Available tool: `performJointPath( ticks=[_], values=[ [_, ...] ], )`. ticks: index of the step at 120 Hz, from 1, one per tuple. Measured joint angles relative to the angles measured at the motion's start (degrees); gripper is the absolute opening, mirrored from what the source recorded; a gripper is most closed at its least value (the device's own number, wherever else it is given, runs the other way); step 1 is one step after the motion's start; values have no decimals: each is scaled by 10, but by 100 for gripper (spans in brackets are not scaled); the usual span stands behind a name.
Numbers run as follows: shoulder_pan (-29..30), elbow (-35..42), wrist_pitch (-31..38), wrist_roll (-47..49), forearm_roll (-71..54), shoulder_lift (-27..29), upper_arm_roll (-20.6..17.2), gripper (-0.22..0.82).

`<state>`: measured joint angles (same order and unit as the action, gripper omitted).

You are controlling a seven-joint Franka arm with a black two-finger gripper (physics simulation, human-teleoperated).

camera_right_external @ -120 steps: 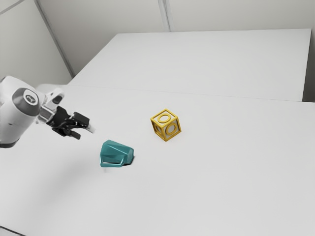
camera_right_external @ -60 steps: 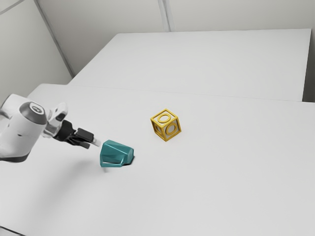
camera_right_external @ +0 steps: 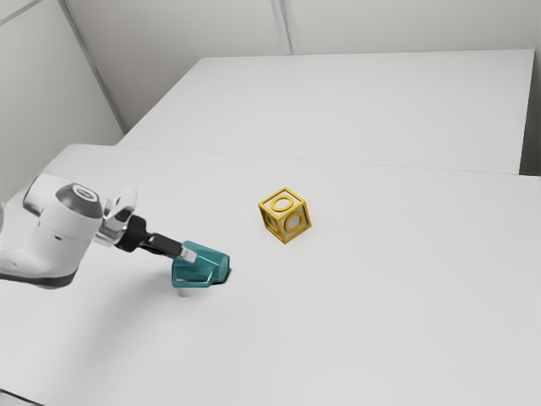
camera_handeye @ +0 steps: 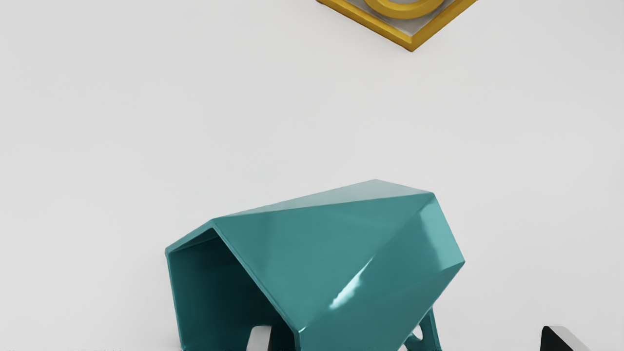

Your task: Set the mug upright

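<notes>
bright light casts a soft shadow on the table (camera_right_external: pixel 380 321) and white glare on the mug (camera_handeye: pixel 292 243).

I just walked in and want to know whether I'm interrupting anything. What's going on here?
A white robot arm is at work on a teal faceted mug that lies on its side on the white table. Its black two-finger gripper is open at the mug, one fingertip against the open mouth, and hasn't gripped it. It is probably about to set the mug upright. A yellow-framed cube sits apart on the table.
</notes>
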<state>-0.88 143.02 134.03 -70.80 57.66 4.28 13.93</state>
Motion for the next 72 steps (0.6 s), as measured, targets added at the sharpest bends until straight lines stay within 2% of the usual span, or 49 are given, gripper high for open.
performJointPath(
  ticks=[14,72],
  values=[
    [1,9,4,-20,13,1,-5,57],
    [1,10,25,-68,56,10,-51,18]
  ],
)
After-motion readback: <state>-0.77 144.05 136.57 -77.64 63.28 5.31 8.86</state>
